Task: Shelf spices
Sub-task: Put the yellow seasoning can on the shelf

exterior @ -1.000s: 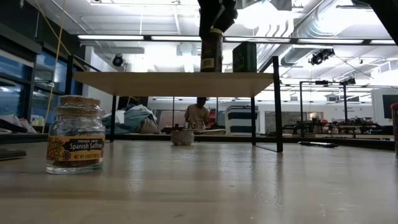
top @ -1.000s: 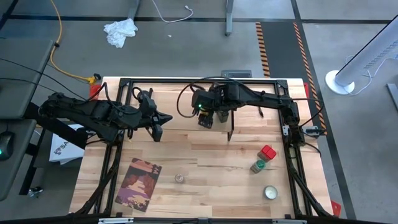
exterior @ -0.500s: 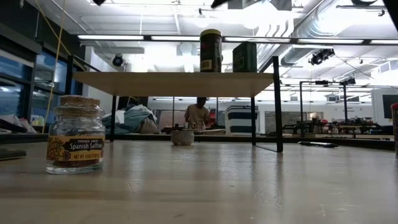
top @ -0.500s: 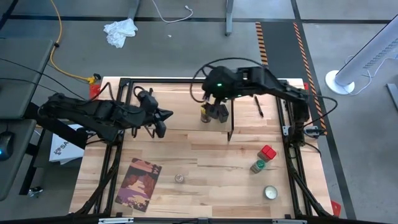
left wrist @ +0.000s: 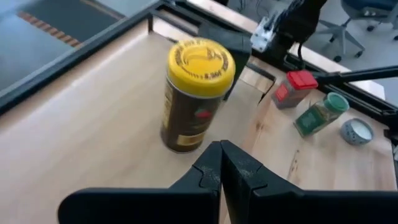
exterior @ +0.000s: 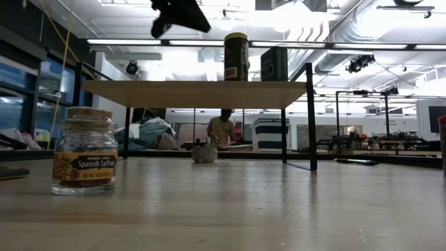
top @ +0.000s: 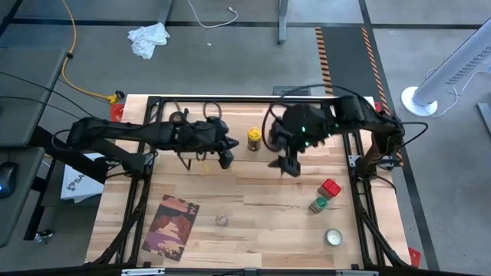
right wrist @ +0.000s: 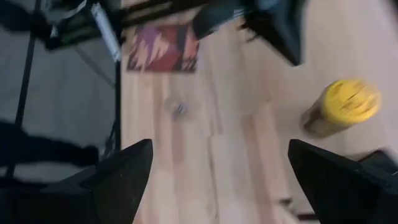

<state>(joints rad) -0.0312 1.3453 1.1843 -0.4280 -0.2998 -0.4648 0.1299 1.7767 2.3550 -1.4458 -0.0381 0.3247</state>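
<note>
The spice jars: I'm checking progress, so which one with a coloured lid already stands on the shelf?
The yellow-lidded jar, upright on the shelf. The green-lidded jar and red-topped one stand on the table.

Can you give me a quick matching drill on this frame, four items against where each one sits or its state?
Items:
1. yellow-lidded jar
2. saffron jar
3. left pincer
4. right pincer

States:
A. open, empty
B. shut, near the yellow lid
C. standing on the shelf
D. on the table, not shelved

Pairs: 1-C, 2-D, 3-B, 4-A
</note>
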